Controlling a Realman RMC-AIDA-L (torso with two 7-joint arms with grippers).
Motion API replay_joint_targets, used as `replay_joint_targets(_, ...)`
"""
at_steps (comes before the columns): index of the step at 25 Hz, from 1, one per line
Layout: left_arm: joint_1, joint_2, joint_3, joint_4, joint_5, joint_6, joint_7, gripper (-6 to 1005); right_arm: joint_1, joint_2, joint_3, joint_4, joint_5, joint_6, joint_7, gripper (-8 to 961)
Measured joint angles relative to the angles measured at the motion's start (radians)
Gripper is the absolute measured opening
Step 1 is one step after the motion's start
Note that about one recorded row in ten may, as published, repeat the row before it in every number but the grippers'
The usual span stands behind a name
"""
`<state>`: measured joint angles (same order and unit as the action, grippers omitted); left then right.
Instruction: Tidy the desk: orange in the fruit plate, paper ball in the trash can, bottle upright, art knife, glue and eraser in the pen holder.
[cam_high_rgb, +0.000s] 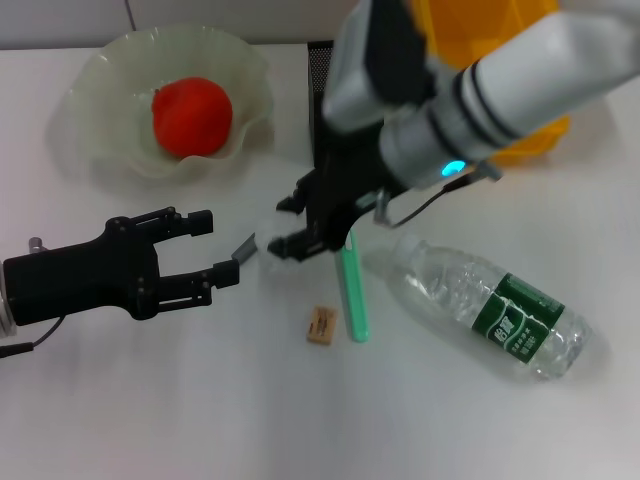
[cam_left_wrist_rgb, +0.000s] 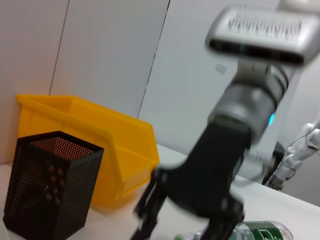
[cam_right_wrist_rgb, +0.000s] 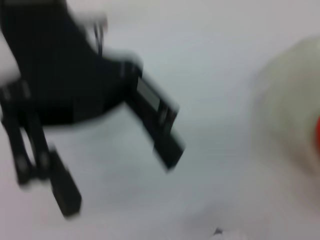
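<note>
On the white tabletop (cam_high_rgb: 150, 420) the bottle (cam_high_rgb: 490, 305) lies on its side. The orange (cam_high_rgb: 191, 116) sits in the fruit plate (cam_high_rgb: 100, 90). The right gripper (cam_high_rgb: 290, 228) closes on the paper ball (cam_high_rgb: 268, 232); the left gripper (cam_high_rgb: 215, 250) stands wide open, empty, beside it.

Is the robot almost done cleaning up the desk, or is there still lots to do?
Lots left. Done: the orange sits in the fruit plate. In hand: the right gripper is down at the white paper ball, near the open left gripper. Left: the bottle lies on its side, and the green stick and eraser lie on the desk, outside the pen holder.
</note>
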<state>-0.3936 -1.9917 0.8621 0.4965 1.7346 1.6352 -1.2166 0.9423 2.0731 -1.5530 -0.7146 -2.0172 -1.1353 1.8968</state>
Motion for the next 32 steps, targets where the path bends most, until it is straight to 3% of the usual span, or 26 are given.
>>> replay_joint_targets(3,-0.001,0.0,0.0,-0.001,0.0,0.0,-0.001,809,-0.037,-0.006,0.186,-0.13,-0.077,-0.163,0.056,510)
replay_joint_targets(4,-0.001,0.0,0.0,-0.001,0.0,0.0,-0.001,809,-0.07,-0.008,0.297,-0.231,-0.126,-0.242,0.096,509)
replay_joint_targets(5,-0.001,0.0,0.0,-0.002,0.0,-0.001,-0.001,809,-0.07,-0.008,0.297,-0.231,-0.126,-0.242,0.096,508)
replay_joint_targets(7,-0.001,0.001,0.0,-0.002,0.0,-0.001,-0.002,809,-0.111,-0.008,0.405,-0.344,-0.165,-0.288,0.138,506)
replay_joint_targets(9,-0.001,0.001,0.0,-0.002,0.0,-0.002,-0.002,809,-0.146,-0.012,0.517,-0.433,-0.207,-0.287,0.171,504)
replay_joint_targets(15,-0.001,0.0,0.0,-0.003,0.0,-0.005,-0.003,809,-0.153,-0.031,0.692,-0.42,-0.268,-0.2,0.193,502)
replay_joint_targets(18,-0.001,-0.002,-0.001,-0.003,-0.001,-0.007,-0.003,809,-0.153,-0.043,0.738,-0.371,-0.298,-0.111,0.198,501)
replay_joint_targets(24,-0.002,-0.004,-0.004,-0.003,-0.001,-0.008,-0.003,809,-0.134,-0.079,0.735,-0.225,-0.306,0.043,0.19,517)
replay_joint_targets(30,-0.002,-0.006,-0.013,-0.003,-0.001,-0.008,-0.004,809,-0.132,-0.077,0.735,-0.207,-0.306,0.095,0.188,564)
replay_joint_targets(32,-0.002,-0.006,-0.013,-0.003,-0.001,-0.008,-0.004,809,-0.132,-0.076,0.735,-0.205,-0.306,0.101,0.188,633)
